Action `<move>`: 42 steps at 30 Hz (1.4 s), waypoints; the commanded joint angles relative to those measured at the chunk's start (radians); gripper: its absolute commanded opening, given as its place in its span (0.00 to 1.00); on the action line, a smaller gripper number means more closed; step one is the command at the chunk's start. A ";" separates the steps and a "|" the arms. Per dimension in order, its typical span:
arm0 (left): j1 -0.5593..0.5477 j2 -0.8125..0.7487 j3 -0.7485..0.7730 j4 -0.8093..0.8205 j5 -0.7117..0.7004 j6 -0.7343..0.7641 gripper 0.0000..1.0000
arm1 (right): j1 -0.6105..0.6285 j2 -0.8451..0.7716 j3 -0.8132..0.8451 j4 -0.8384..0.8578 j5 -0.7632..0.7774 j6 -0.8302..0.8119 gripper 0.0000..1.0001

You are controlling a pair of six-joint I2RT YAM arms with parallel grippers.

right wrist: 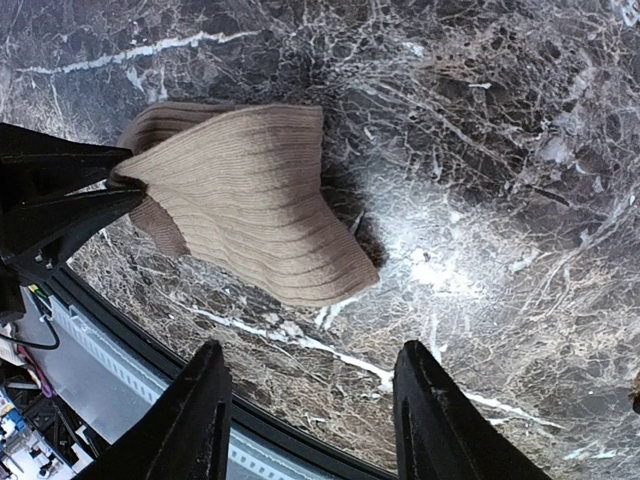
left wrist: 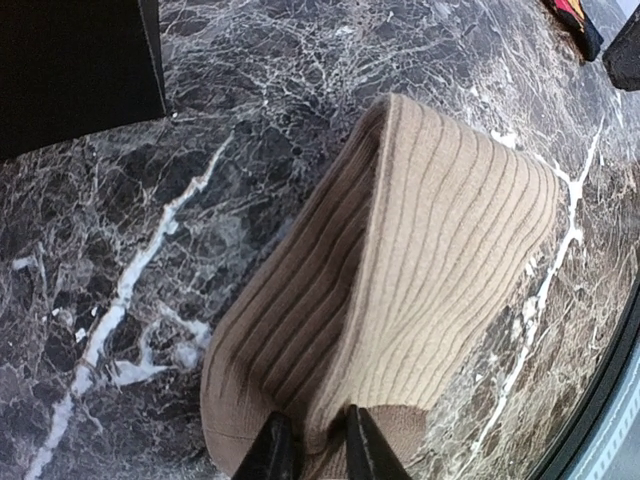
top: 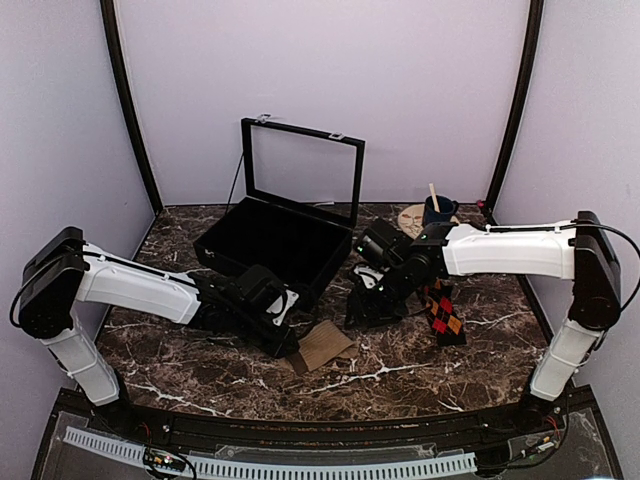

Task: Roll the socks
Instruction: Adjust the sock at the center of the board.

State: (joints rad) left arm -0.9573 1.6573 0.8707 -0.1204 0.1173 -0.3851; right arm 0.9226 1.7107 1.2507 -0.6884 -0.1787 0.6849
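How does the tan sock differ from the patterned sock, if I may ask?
The tan sock shows plain ribbed tan; the patterned sock shows black with orange-red diamonds. The left tool pinches the tan sock; the patterned sock lies loose by the right arm. Both lie on the marble table.

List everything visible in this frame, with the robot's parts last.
tan sock: one, tan ribbed, front centre of the table, partly folded
argyle sock: one, black with red-orange diamonds, right of centre
black box: one, black, back centre, lid up
mug: one, dark blue, back right, holding a pale stick
disc: one, pale wood, under the mug
table: one, dark marble
left gripper: one, black, pinching the tan sock's edge
right gripper: one, black, open above the table near the tan sock
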 commanded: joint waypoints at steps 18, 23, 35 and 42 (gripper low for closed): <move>0.051 -0.055 0.041 -0.122 0.136 0.075 0.00 | 0.008 -0.052 -0.106 0.074 0.053 -0.006 0.51; 0.100 -0.066 0.078 -0.189 0.237 0.114 0.00 | 0.021 -0.045 -0.137 0.108 0.053 -0.008 0.51; 0.164 0.001 0.212 -0.384 0.468 0.197 0.00 | 0.058 0.006 -0.115 0.143 0.072 -0.022 0.51; 0.209 0.022 0.234 -0.477 0.548 0.235 0.00 | 0.061 0.019 -0.105 0.151 0.088 -0.031 0.51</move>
State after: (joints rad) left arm -0.7765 1.6730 1.0824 -0.4919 0.5842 -0.1963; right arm 0.9737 1.7130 1.1213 -0.5640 -0.1150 0.6662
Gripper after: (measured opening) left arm 0.024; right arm 0.511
